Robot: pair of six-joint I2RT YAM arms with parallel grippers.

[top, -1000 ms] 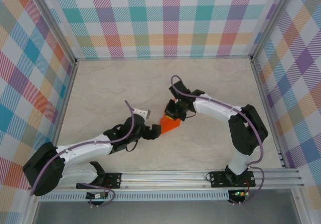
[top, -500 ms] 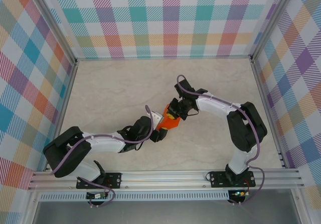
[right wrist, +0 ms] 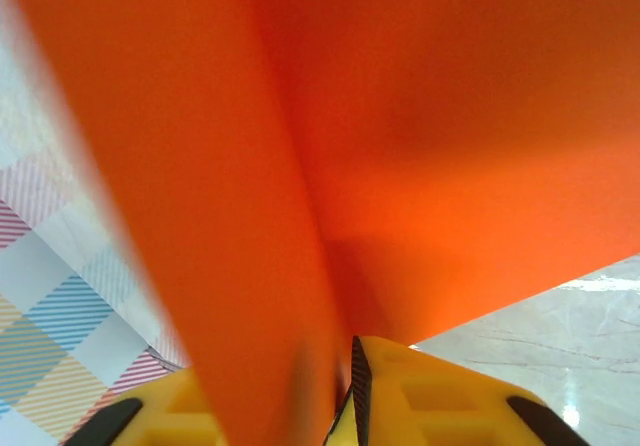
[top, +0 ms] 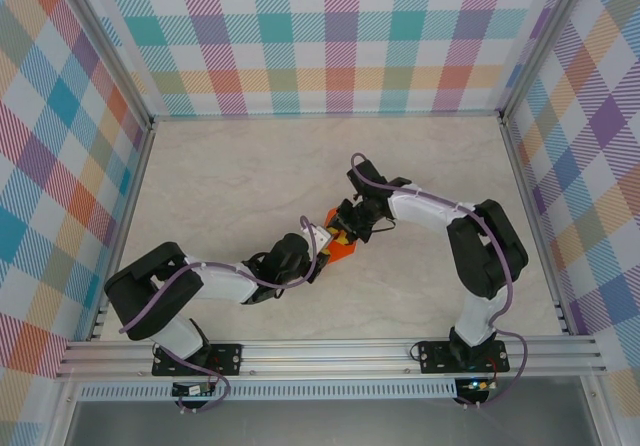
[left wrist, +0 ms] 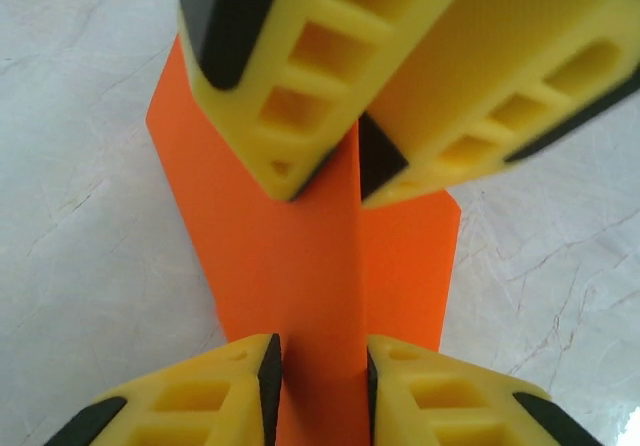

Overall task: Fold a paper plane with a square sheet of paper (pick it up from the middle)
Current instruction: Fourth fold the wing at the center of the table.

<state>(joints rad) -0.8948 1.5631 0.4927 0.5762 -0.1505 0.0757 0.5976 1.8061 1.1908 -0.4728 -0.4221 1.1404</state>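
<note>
The creased bright orange paper sheet (left wrist: 330,266) has its centre ridge between the parted fingers of the left pincer (left wrist: 318,371). The right pincer (left wrist: 345,161) is seen at the same fold, its grip impossible to tell. Creasing of the fold appears underway; next, a firm hold is needed.

Both arms reached inward until their wrists nearly met mid-table. The left gripper (left wrist: 318,371) stood slightly parted around a thin fold. The right gripper (left wrist: 345,171) stood slightly parted opposite.

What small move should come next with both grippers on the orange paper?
Probably close both grippers on the fold: the left gripper has its fingers parted around the centre ridge of the folded orange paper, while the right's fingers sit at the same crease just beyond.
</note>
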